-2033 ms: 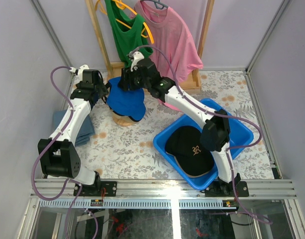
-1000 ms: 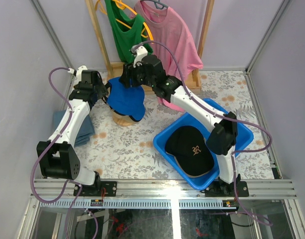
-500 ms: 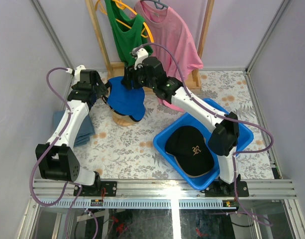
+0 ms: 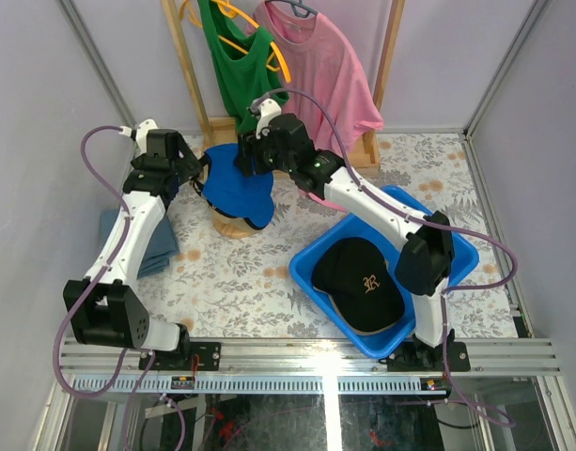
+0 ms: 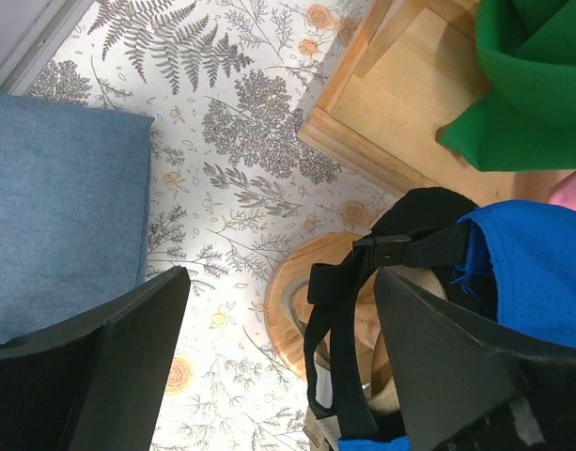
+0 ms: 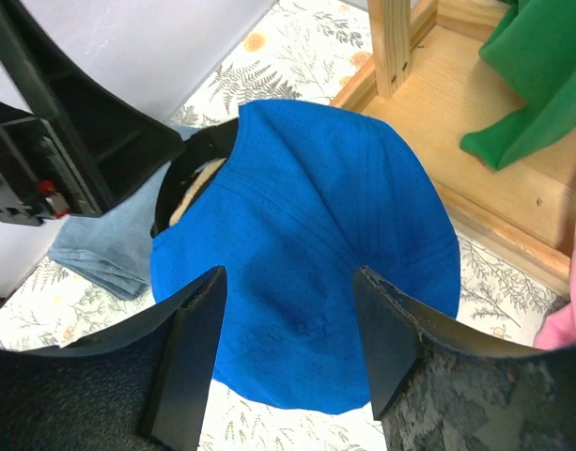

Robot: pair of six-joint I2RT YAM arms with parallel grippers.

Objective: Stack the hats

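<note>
A royal blue hat sits on top of the round wooden stand, with a black strap and tan fabric showing under its rear edge. My left gripper is open at the hat's back left; the strap hangs between its fingers, close to the right one, and is not pinched. Just above the blue crown, my right gripper is open and holds nothing. A black hat with an embroidered letter lies in the blue bin.
A folded grey-blue cloth lies by the left wall. A wooden rack with a green top and a pink shirt stands at the back, its base next to the stand.
My left gripper has opened wider but has hardly moved. The right gripper has shifted slightly right above the blue hat. The hats have not moved.
</note>
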